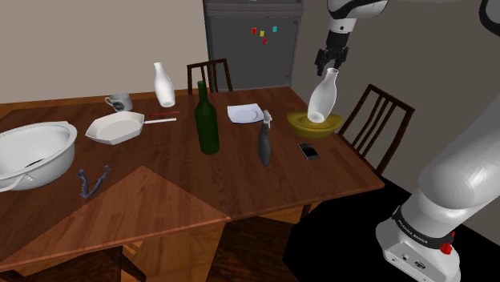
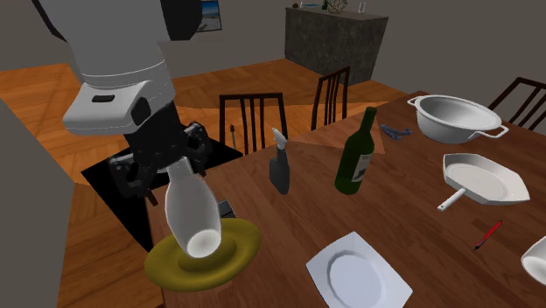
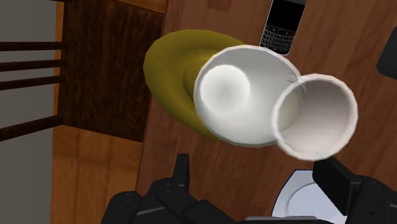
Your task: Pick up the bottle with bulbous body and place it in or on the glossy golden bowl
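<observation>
So the white bottle is sitting tilted in the golden bowl, at 3 o'clock from the green wine bottle in the shoulder view. The pincer is right at its 12 o'clock, fingers spread wide and gripping nothing. My guess is it's rigid, slick and chip-prone, with most of the weight in that fat belly, so the skinny neck just under the flared lip is the sane spot to grab.

The white arm arches high and bends down at the wrist; the claw points downward, its fingers spread apart, seemingly gripping nothing.
</observation>
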